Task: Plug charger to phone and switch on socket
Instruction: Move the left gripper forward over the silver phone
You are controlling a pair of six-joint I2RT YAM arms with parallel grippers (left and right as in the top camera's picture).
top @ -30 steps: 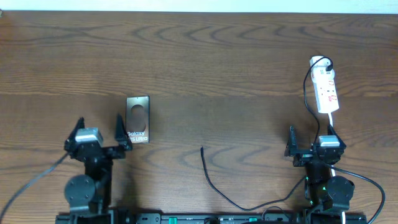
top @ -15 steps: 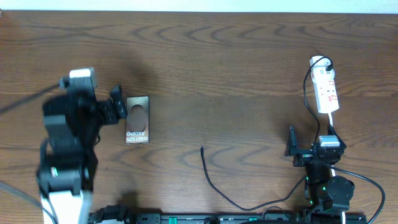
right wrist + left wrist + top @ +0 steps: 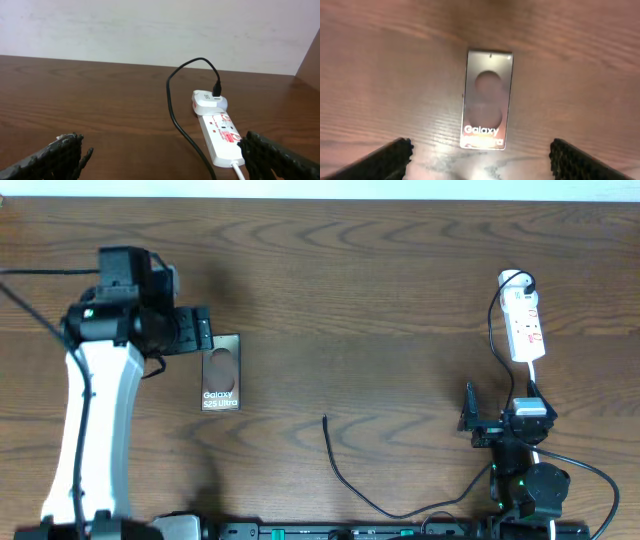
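The bronze-brown phone [image 3: 221, 372] lies flat on the wood table, "Galaxy" lettering facing up. It also shows in the left wrist view [image 3: 487, 98]. My left gripper [image 3: 203, 334] is open and empty, hovering at the phone's far end [image 3: 479, 161]. The black charger cable [image 3: 345, 477] lies at the front centre, its connector tip [image 3: 324, 419] free. It runs up to the white socket strip [image 3: 524, 319] at the right. In the right wrist view the cable [image 3: 176, 115] is plugged into an adapter on the strip [image 3: 216, 135]. My right gripper [image 3: 497, 418] is open and empty [image 3: 162, 152].
The wood table [image 3: 360, 290] stretches to a pale wall at the back. The strip's white cord [image 3: 530, 380] runs down toward my right arm's base [image 3: 528, 490].
My left arm has swung up from its rest at the front left and reached out over the phone's far end. The right arm, cable and strip have not moved.
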